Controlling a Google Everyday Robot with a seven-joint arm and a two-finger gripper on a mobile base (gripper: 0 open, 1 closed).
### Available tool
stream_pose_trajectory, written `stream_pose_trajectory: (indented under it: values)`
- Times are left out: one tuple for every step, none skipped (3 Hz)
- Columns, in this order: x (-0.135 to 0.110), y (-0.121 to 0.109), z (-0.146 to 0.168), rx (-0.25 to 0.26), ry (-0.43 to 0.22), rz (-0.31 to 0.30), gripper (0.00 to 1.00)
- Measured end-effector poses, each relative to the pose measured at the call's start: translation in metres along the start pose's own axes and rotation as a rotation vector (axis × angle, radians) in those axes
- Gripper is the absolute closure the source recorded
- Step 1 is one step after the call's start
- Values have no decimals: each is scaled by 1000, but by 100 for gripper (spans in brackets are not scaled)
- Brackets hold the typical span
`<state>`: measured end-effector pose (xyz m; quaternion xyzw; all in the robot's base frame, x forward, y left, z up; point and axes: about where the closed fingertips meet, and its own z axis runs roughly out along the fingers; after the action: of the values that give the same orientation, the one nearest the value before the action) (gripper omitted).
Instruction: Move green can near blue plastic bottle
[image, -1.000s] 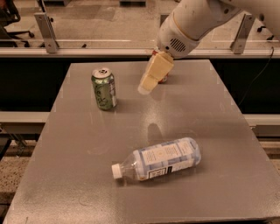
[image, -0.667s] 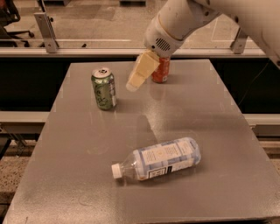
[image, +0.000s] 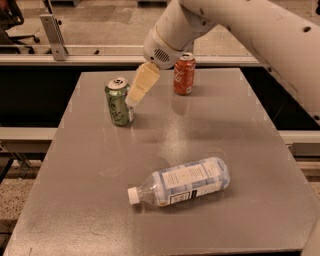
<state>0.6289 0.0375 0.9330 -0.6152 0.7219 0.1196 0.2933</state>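
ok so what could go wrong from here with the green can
1. The hand is close beside the upright green can; a sideways push could tip it instead of gripping it.
2. The blue plastic bottle lies on its side, so a bump when setting the can down could roll it away.
3. The arm passes close by the red can and might knock it.

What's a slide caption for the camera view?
Gripper beside the upright green can; blue plastic bottle lying on its side.
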Motion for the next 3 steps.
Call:
stream_pose_trajectory:
  values:
    - [-9,5,20,-34,7,-17,0]
    - [-16,13,35,-64,11,-33,0]
    - [-21,21,45,-88,15,-47,0]
